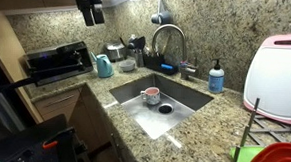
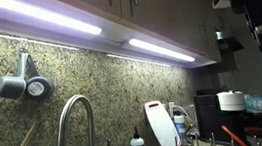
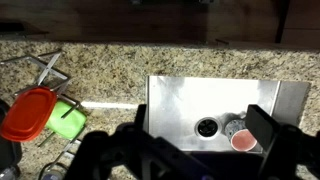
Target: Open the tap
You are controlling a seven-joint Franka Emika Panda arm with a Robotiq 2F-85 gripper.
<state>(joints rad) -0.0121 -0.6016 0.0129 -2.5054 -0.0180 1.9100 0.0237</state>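
Gripper (image 1: 91, 14) hangs high above the counter (image 1: 214, 120) near the upper cabinets, well apart from the tap (image 1: 169, 42) and touching nothing. In the wrist view its two dark fingers (image 3: 268, 128) stand spread wide, nothing between them; the picture there is blurred at the bottom, so the finer details are unreadable.

Tap sits at the back edge of the sink (image 1: 190, 93), close to the granite backsplash (image 1: 204, 24), its chrome gooseneck arching over the basin. Small chrome lever (image 1: 189, 66) at its base, position hard to read at this size. The other exterior view shows the same arch (image 2: 74, 112) low in the picture and the gripper (image 2: 260, 35) up by the cabinet, far off to the side.

Soap bottle (image 1: 217, 77), blue and white, stands just beside the tap on the counter. A pink-edged cutting board (image 1: 276, 70) leans upright further along. A pink cup (image 1: 151, 94) sits inside the sink near the drain (image 1: 165, 108); the wrist view looks straight down on both, cup (image 3: 241, 140) just beside drain (image 3: 206, 127).

Toaster oven (image 1: 57, 58) and a teal pitcher (image 1: 103, 65) are on the counter's far side of the sink. Red lid (image 3: 30, 112) and green container (image 3: 68, 120) lie touching in the dish rack (image 1: 268, 133).
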